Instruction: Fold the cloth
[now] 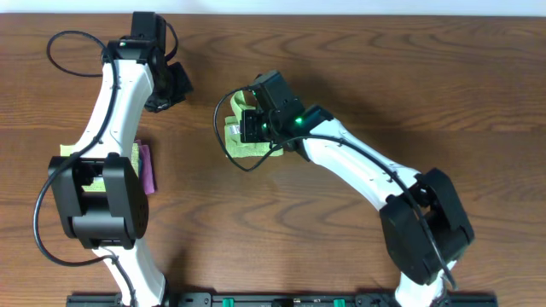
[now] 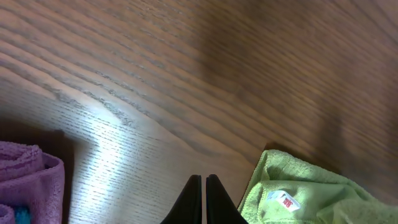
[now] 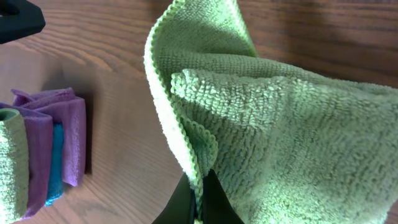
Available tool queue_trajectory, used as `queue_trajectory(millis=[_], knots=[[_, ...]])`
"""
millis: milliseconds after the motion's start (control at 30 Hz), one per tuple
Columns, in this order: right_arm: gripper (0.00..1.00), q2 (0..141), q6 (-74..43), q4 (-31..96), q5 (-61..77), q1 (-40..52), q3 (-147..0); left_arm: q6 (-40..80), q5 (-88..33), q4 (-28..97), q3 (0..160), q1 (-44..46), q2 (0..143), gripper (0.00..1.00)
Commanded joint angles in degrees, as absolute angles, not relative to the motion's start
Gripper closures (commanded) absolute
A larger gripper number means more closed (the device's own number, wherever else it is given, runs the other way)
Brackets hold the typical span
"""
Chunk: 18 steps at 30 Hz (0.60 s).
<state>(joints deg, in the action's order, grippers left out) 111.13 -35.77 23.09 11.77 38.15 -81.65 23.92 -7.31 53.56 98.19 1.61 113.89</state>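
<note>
Wooden surface [image 1: 367, 77] carries the green cloth [image 1: 241, 145] near its middle, bunched and partly lifted. The right end effector [image 3: 200, 202] pinches its hemmed edge; the left end effector [image 2: 203, 193] hangs pressed together, empty. Best carry that edge across evenly, keeping corners matched.

Overhead: the right arm [image 1: 350, 162] covers most of the green cloth [image 1: 241, 147] at mid-desk. Toward the desk's left edge, the left arm [image 1: 115, 102] masks most of the folded stack [image 1: 147, 166]. Left wrist view: cloth cut off at bottom and right borders; its tag [image 2: 284, 200] illegible. Right wrist view: the stack is cut off at the left border.
</note>
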Motion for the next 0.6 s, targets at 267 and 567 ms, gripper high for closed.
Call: queue_trajectory(millis=[267, 567], knots=[[0.99, 116.1, -37.7, 20.5, 12.1, 41.1, -84.1, 22.7, -7.6, 53.8, 99.3, 1.5, 112.6, 0.94], [0.99, 119.2, -38.8, 18.2, 12.0, 41.3, -85.7, 22.2, -7.6, 54.2, 99.3, 1.5, 112.6, 0.94]])
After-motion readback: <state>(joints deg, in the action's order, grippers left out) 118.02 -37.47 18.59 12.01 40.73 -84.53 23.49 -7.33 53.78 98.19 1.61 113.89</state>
